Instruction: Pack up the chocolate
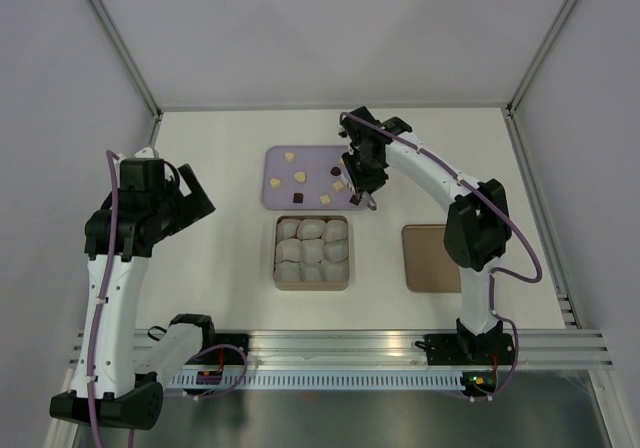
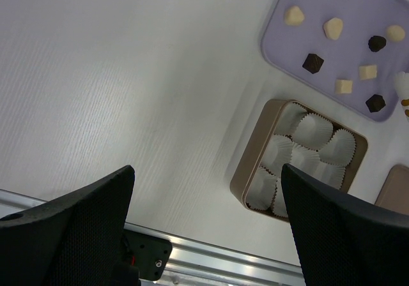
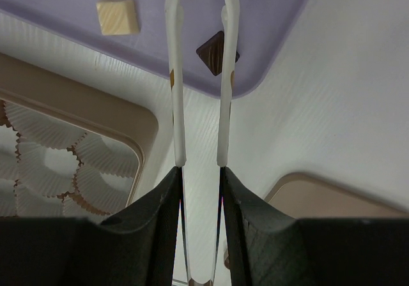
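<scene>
The chocolate lies loose on a lilac tray (image 1: 282, 192): cream pieces (image 1: 299, 177) and dark brown squares (image 1: 297, 198). The left wrist view shows them too, cream (image 2: 333, 27) and dark (image 2: 312, 62). My right gripper (image 1: 362, 180) hovers over the tray's right end, shut on white tongs (image 3: 174, 75). The tong arms reach over the tray; a dark square (image 3: 212, 48) lies near the tray corner, partly behind the right arm. A cream square (image 3: 117, 16) lies to the left. My left gripper (image 2: 208, 171) is open and empty, raised left of the box.
A tan box (image 1: 311, 286) filled with empty white paper cups (image 1: 311, 250) stands just in front of the tray. Its tan lid (image 1: 430, 258) lies to the right. Grey walls enclose the table; an aluminium rail runs along the near edge.
</scene>
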{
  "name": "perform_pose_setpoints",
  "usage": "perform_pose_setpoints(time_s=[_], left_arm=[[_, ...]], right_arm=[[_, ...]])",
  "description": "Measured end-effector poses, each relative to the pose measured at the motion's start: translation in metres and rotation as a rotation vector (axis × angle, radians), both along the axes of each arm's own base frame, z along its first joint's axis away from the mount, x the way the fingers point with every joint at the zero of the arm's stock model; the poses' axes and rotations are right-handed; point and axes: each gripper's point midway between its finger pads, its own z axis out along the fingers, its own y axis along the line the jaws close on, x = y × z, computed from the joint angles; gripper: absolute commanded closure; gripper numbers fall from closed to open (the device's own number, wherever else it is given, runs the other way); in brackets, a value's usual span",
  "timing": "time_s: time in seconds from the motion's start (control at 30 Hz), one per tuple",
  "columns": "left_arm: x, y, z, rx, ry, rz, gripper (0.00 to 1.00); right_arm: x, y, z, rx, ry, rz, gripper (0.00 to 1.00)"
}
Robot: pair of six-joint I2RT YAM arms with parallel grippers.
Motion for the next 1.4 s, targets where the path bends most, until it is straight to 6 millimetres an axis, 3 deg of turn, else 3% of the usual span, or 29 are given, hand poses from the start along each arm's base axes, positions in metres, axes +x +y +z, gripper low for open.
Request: perform_pose_setpoints(time_s=[0.5, 1.4], left_arm=[[-0.004, 0.0, -0.006, 0.002, 0.015, 0.001, 0.0], [-0.006, 0.001, -0.008, 0.005, 0.017, 0.005, 0.01]], right_arm=[[0.01, 0.019, -0.017, -0.033, 0.004, 0.067, 0.6], [0.015, 0.022, -0.047, -0.064, 0.042, 0.07, 0.59]])
